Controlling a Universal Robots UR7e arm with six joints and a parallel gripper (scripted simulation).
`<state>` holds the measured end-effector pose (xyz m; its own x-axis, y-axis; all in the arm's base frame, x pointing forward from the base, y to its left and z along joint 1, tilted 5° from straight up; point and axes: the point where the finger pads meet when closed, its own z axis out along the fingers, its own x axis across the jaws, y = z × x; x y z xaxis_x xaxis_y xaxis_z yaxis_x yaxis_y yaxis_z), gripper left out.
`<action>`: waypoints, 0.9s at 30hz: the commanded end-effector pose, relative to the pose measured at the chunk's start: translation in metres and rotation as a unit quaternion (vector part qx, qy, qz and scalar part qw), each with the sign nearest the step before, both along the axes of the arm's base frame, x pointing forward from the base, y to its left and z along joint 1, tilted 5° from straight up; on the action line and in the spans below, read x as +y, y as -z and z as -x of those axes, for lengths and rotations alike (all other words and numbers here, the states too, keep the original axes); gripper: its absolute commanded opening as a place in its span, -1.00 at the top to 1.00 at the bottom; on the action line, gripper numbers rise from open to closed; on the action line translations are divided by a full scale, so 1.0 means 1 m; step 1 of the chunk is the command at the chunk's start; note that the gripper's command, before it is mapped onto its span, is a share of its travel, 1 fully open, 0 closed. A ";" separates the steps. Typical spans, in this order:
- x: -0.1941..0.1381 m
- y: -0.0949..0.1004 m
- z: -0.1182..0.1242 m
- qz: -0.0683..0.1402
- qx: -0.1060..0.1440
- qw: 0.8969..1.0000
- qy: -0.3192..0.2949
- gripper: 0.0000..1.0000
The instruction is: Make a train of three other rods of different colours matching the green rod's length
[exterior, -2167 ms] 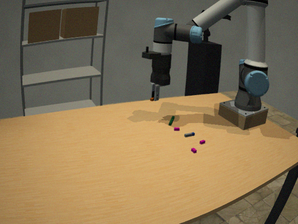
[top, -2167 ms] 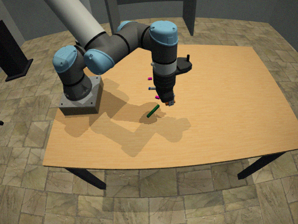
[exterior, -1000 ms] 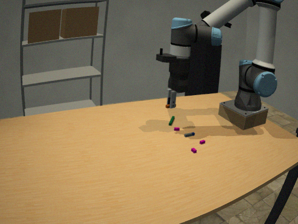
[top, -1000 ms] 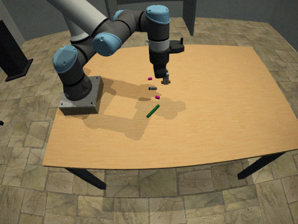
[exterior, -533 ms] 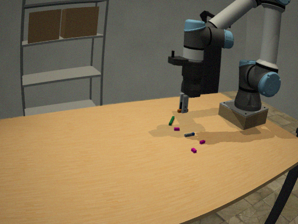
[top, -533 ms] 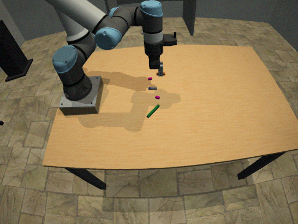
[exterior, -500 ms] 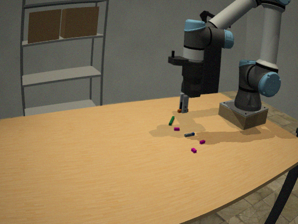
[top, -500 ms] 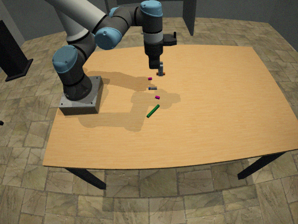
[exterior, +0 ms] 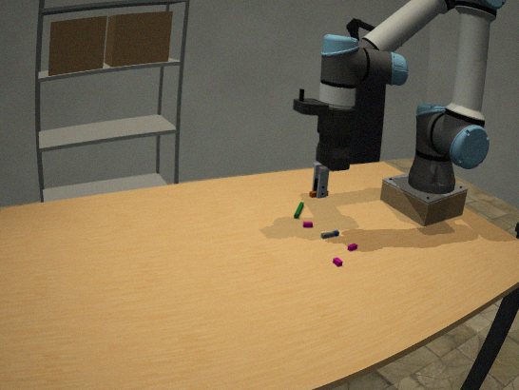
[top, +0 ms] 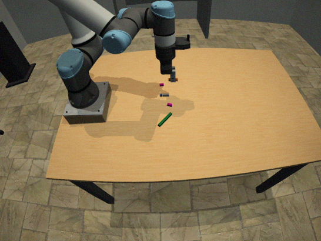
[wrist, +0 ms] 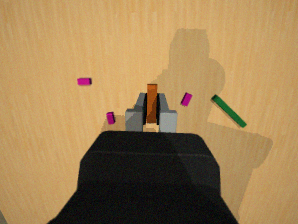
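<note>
no readable text anywhere, no labels or brand marks on the grey and light-blue robot arm (top: 88, 17), nothing printed on the two plain brown cardboard boxes (exterior: 110, 42) on the grey metal shelf rack (exterior: 180, 90), no numbers on the small coloured rods

In the wrist view the dark pincer (wrist: 151, 121) body fills the lower middle and hides the tabletop (wrist: 45, 45) beneath it, but not the near end of the orange rod (wrist: 152, 102) clamped between its fingers. The grey and blue rods are out of that view. From the top, the fingers cover most of the orange rod (top: 170, 79). The tabletop's right edge (top: 314, 117) is cut off.
</note>
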<state>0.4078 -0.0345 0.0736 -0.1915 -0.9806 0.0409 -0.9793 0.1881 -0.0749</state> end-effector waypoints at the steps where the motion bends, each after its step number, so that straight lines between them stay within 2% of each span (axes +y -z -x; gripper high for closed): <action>1: 0.000 0.009 -0.001 0.000 0.000 1.000 0.000 0.52; 9: -0.002 0.041 -0.004 0.000 0.000 1.000 0.000 0.52; 11: -0.002 0.041 -0.004 0.000 0.000 1.000 0.000 0.52; 19: -0.003 0.073 -0.007 0.000 0.000 1.000 0.000 0.52; 27: -0.003 0.085 -0.008 0.000 0.000 1.000 0.000 0.52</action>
<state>0.4149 -0.0374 -0.0060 -0.1918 -0.9806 0.0406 -0.9794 0.1886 -0.0727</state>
